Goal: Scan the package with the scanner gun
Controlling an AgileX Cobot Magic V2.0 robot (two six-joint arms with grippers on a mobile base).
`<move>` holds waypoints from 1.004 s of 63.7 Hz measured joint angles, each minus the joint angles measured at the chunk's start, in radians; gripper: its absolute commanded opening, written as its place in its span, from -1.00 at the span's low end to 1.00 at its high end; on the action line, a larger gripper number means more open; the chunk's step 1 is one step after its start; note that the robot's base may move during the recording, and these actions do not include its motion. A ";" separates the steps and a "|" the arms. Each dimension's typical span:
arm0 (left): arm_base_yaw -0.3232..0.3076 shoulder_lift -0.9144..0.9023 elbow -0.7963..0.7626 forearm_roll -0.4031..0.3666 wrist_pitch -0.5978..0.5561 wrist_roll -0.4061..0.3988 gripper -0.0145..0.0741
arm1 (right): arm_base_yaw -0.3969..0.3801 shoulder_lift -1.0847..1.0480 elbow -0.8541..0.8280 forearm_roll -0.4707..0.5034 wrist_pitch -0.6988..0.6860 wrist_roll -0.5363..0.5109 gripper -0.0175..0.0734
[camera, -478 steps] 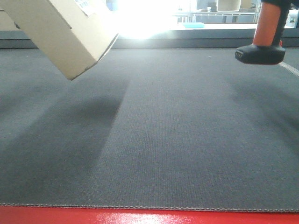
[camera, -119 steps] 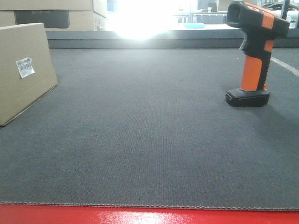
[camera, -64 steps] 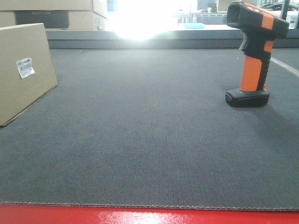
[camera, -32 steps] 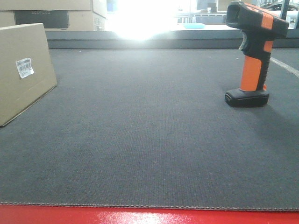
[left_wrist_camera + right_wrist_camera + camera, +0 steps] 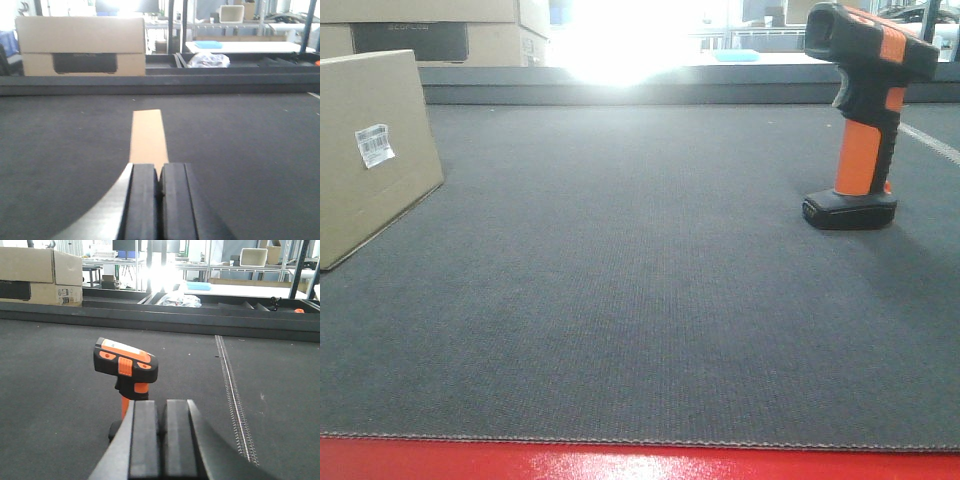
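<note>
I am looking across a dark grey woven mat (image 5: 650, 300) with a red edge along its near side, shelving and bright windows glaring behind it. Stacked tan cartons, the lower one with a dark rectangular panel (image 5: 82, 52), are sitting at the far rim. The package (image 5: 370, 150) is standing on its narrow edge on the mat at the left, its small white barcode sticker (image 5: 375, 145) facing toward the middle. The scanner gun (image 5: 860, 110) is standing upright on its black foot at the right, well apart from the package, with open mat between them.

I am holding nothing: the left gripper (image 5: 159, 200) has its pads pressed together, empty, and is pointing over the package's top edge; the right gripper (image 5: 161, 440) is likewise closed on nothing, sitting back on the near side of the scanner gun.

I am judging that both things are set down and neither is in hand, so no scan is underway; whether one has been done, I cannot tell.
</note>
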 measured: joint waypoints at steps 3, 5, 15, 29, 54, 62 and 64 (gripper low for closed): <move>0.023 -0.046 0.030 0.000 0.000 0.000 -0.92 | 0.000 0.000 0.000 0.000 0.000 0.000 -0.95; 0.037 -0.077 0.048 0.000 0.000 0.000 -0.92 | 0.000 0.000 0.000 0.000 0.000 0.000 -0.95; 0.068 -0.226 0.198 0.002 0.000 0.000 -0.92 | 0.000 0.000 0.000 0.000 0.000 0.000 -0.95; 0.068 -0.316 0.428 0.002 -0.102 0.000 -0.92 | 0.000 0.000 0.000 0.000 0.002 0.000 -0.95; 0.060 -0.316 0.452 0.002 -0.149 0.000 -0.92 | 0.000 -0.001 0.002 0.000 0.002 0.000 -0.95; 0.060 -0.316 0.452 0.002 -0.151 0.000 -0.92 | 0.000 -0.001 0.002 0.000 0.002 0.000 -0.95; 0.060 -0.316 0.452 0.002 -0.151 0.000 -0.92 | 0.000 -0.001 0.002 0.000 0.002 0.000 -0.95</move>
